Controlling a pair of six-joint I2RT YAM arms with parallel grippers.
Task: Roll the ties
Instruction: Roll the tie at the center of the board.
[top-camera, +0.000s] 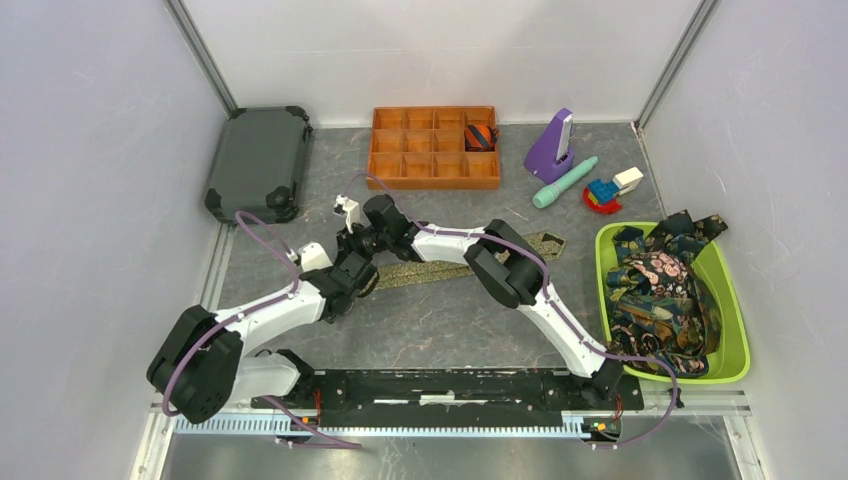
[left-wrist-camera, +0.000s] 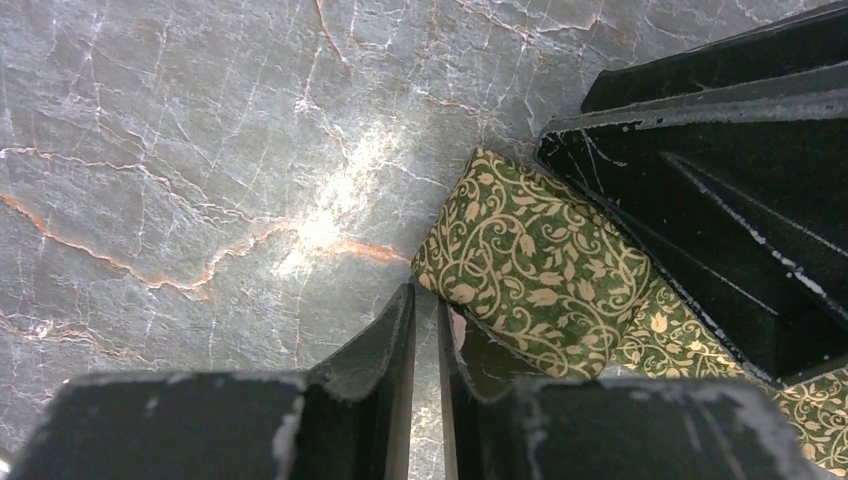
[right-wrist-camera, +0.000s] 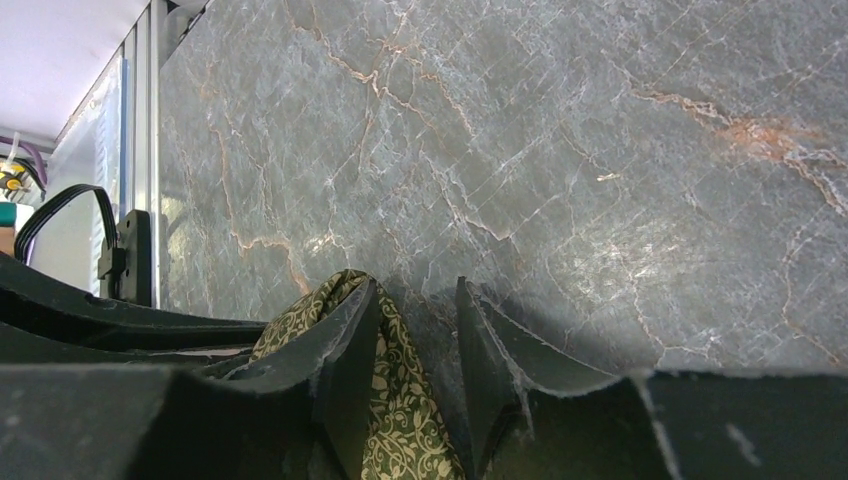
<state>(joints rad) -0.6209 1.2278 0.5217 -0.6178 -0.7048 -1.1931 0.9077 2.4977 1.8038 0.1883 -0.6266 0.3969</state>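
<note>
An olive-green tie (top-camera: 545, 242) with a pale vine print lies across the middle of the table, its left end under both grippers. My right gripper (top-camera: 368, 245) (right-wrist-camera: 415, 295) stands open. The tie (right-wrist-camera: 400, 400) is folded over its left finger and hangs into the gap, apart from the other finger. My left gripper (top-camera: 365, 280) (left-wrist-camera: 427, 300) is closed to a thin slit with only table showing through it. The tie's folded end (left-wrist-camera: 540, 265) rests against the outside of its right finger. Several dark printed ties (top-camera: 660, 290) fill a green bin. A rolled striped tie (top-camera: 480, 136) sits in the orange tray.
The orange compartment tray (top-camera: 435, 148) stands at the back. A dark case (top-camera: 258, 163) is at the back left. A purple block (top-camera: 550, 145), a teal stick (top-camera: 565, 182) and toy blocks (top-camera: 605, 192) lie at the back right. The green bin (top-camera: 735, 350) is at the right edge.
</note>
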